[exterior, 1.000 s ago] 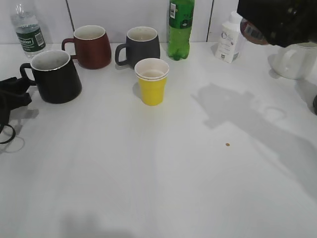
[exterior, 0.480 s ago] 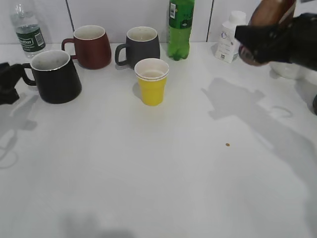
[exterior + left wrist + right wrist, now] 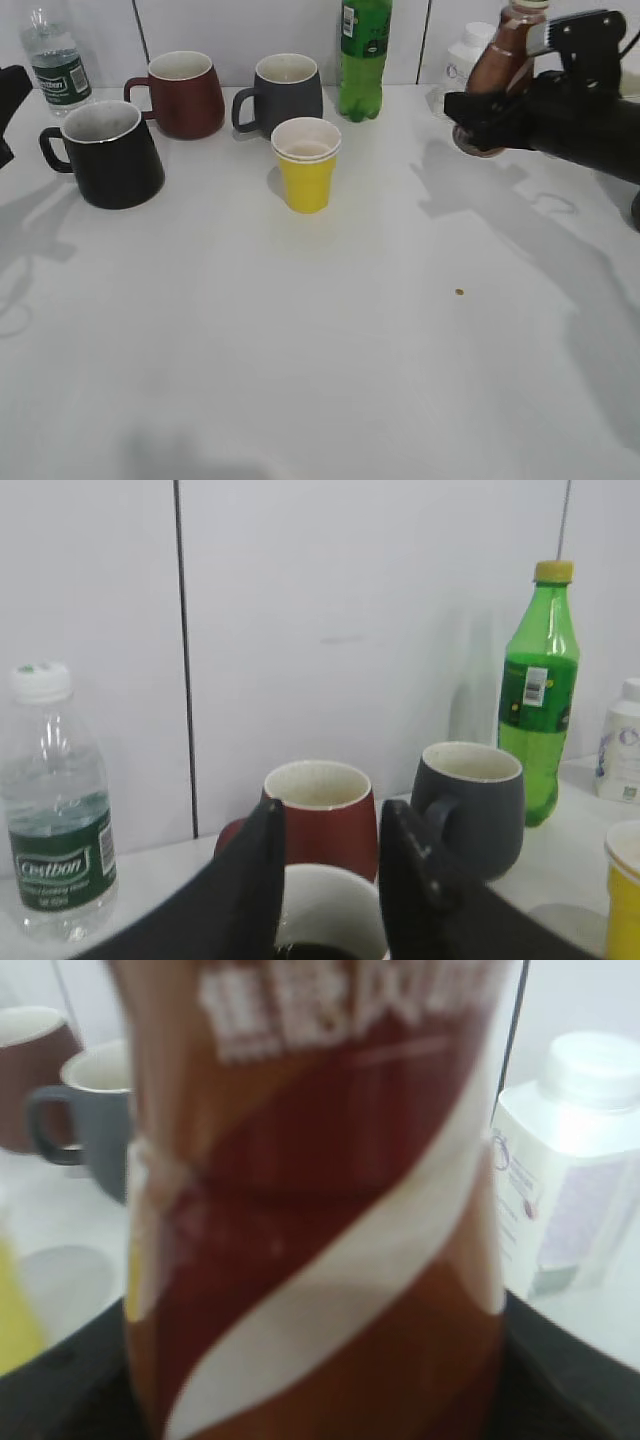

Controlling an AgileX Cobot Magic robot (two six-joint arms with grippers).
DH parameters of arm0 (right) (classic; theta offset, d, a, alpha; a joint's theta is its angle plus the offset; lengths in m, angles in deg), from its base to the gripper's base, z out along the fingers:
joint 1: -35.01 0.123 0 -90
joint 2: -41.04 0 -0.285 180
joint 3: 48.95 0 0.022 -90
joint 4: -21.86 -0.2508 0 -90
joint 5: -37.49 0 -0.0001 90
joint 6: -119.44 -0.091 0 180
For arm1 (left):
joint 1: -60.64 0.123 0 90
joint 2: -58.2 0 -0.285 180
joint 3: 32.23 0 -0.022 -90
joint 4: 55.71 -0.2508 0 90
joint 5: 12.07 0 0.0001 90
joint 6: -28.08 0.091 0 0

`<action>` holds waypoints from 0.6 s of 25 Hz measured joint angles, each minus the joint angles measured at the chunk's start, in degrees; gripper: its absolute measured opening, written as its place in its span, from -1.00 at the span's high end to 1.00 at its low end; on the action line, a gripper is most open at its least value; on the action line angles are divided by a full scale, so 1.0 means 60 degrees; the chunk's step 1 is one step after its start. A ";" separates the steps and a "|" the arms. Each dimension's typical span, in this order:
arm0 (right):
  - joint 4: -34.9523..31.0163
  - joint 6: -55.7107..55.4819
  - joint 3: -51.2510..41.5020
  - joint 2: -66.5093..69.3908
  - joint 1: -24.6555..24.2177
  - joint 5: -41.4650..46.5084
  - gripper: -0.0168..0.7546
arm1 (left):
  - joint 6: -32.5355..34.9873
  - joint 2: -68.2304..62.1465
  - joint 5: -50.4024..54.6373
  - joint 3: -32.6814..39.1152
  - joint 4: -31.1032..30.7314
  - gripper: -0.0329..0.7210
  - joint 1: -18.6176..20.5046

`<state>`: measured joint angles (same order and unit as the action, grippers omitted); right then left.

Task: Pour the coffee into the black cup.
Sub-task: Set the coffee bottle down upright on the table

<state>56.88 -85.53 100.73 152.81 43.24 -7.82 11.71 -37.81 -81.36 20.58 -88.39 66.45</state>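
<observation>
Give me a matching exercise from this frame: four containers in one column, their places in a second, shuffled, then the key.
Things:
1. coffee bottle
2. black cup
3. yellow cup
4. green bottle

Places:
A. by the back wall, right of the grey mug
B. held off the table in the right gripper
C. far left, in front of the red mug
D. alone, in front of the grey mug

Pairs: 1-B, 2-C, 3-D, 4-A

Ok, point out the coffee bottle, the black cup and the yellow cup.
coffee bottle (image 3: 497, 70), exterior view, on its brown body.
black cup (image 3: 118, 165), exterior view, on its side wall.
yellow cup (image 3: 307, 182), exterior view, on its side wall.
</observation>
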 joint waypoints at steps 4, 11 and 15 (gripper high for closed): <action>-0.0011 0.0184 0.0947 0.1129 0.0000 -0.0133 -0.41 | 0.0000 0.0198 -0.0012 0.0000 -0.0170 0.24 -0.0009; -0.0011 0.0508 0.2161 0.2710 0.0000 -0.0172 -0.41 | 0.0000 0.0228 -0.0012 0.0000 -0.0404 0.24 -0.0009; -0.0011 0.0629 0.2332 0.3140 0.0000 -0.0208 -0.41 | 0.0000 0.0235 -0.0012 0.0000 -0.0439 0.24 -0.0009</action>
<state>56.81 -81.75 114.72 171.65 43.24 -9.07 11.71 -36.40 -81.43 20.58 -91.02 66.40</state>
